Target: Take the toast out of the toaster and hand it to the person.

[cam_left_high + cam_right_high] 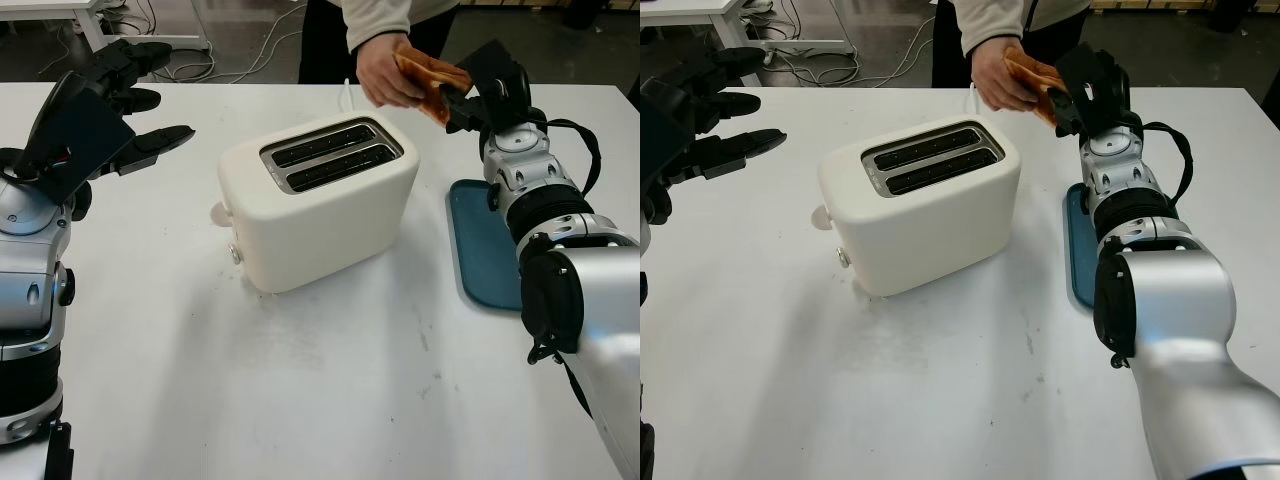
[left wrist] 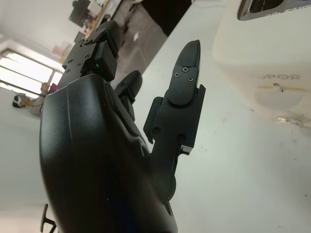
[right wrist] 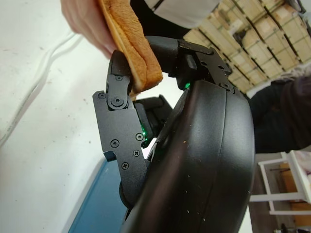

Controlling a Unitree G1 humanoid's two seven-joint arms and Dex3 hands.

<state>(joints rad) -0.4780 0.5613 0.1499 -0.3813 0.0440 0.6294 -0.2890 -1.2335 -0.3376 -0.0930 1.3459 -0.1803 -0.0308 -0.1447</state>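
Observation:
A browned slice of toast (image 1: 425, 75) is up at the back of the table, right of the toaster. My right hand (image 1: 458, 100) is shut on its lower end, with one finger (image 3: 116, 87) pressed against the slice (image 3: 131, 43). A person's hand (image 1: 385, 78) reaches in from the far side and grips the upper end of the same slice. The white two-slot toaster (image 1: 320, 200) stands mid-table with both slots showing dark and empty. My left hand (image 1: 130, 110) is open, raised over the table's left side, well apart from the toaster (image 2: 272, 53).
A dark teal tray (image 1: 485, 245) lies flat on the white table (image 1: 330, 400) under my right forearm. A white cable (image 1: 347, 95) runs off the far edge behind the toaster. The person stands at the far edge.

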